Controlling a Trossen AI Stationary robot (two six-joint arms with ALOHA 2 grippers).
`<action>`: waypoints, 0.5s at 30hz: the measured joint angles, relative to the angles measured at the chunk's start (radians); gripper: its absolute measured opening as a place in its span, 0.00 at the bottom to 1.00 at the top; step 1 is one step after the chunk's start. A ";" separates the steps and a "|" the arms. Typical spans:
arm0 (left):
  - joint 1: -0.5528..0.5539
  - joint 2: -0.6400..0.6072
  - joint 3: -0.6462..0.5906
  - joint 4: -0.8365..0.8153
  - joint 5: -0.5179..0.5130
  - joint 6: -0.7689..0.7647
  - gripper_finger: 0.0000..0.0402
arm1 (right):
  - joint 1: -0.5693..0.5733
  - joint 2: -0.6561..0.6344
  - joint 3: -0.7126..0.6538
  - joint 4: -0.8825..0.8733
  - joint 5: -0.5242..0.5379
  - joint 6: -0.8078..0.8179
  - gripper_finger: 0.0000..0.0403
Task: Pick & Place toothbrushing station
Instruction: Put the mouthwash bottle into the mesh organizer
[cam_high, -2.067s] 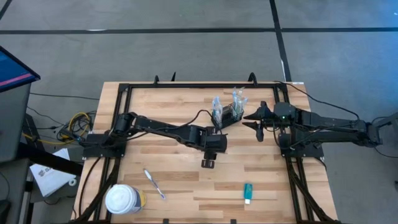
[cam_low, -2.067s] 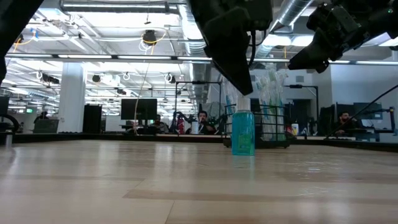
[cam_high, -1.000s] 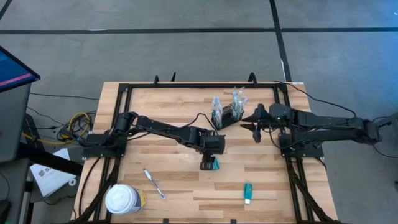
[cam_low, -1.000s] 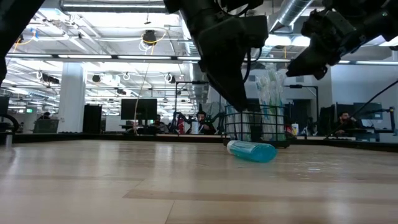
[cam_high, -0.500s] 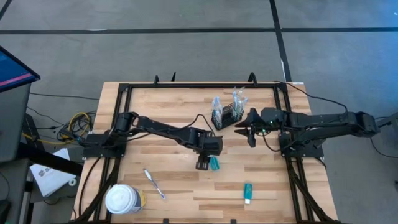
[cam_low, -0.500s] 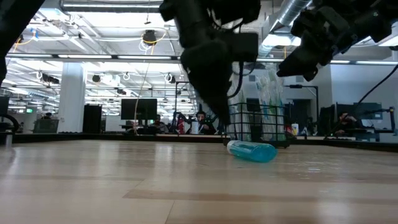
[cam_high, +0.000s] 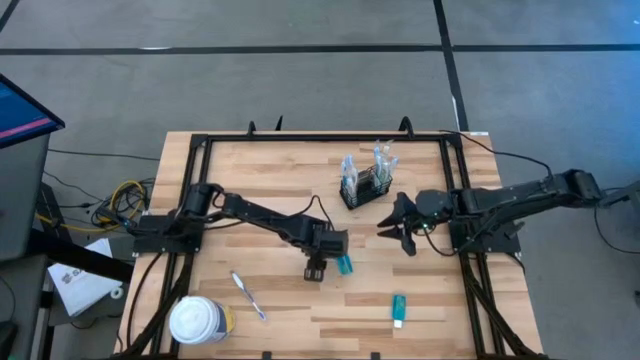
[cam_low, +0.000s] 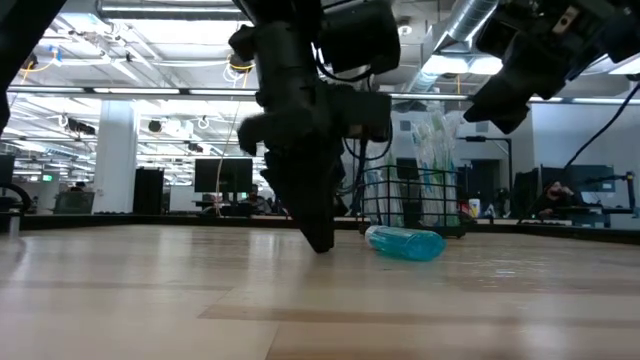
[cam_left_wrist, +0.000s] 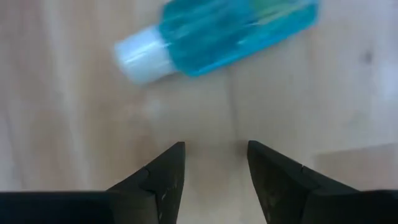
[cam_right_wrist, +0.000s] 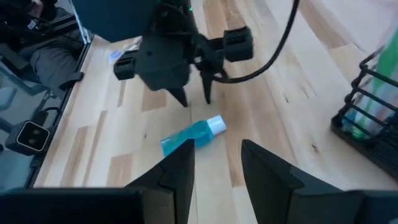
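While the teal tube (cam_high: 344, 264) lies flat near the middle of the table (cam_high: 280, 160), white cap toward the far edge, I have the left gripper (cam_high: 313, 271) just beside it on the left-edge side, tips low over the wood. Fingers parted, nothing between them; in the left wrist view the tube (cam_left_wrist: 217, 31) sits ahead of the tips, not within the gap, its long axis running across the line of approach. Right gripper (cam_high: 393, 227) hovers above and to the right of the tube, fingers apart, empty. Left is clearly nearer. Wire-mesh caddy (cam_high: 365, 186) with its toothbrushes stands toward the far edge. One toothbrush (cam_high: 247, 296) lies loose near the near-left corner, beside the white-lidded tub (cam_high: 197, 320).
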 joint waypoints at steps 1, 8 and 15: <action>-0.006 0.000 -0.003 0.015 0.027 0.000 0.41 | 0.005 0.000 0.000 0.000 0.001 0.002 0.30; -0.062 0.000 -0.033 0.200 0.086 0.003 0.36 | 0.018 0.000 0.000 0.000 0.003 0.008 0.30; -0.066 0.000 -0.065 0.301 0.083 0.003 0.34 | 0.018 0.000 0.000 -0.003 0.003 0.018 0.30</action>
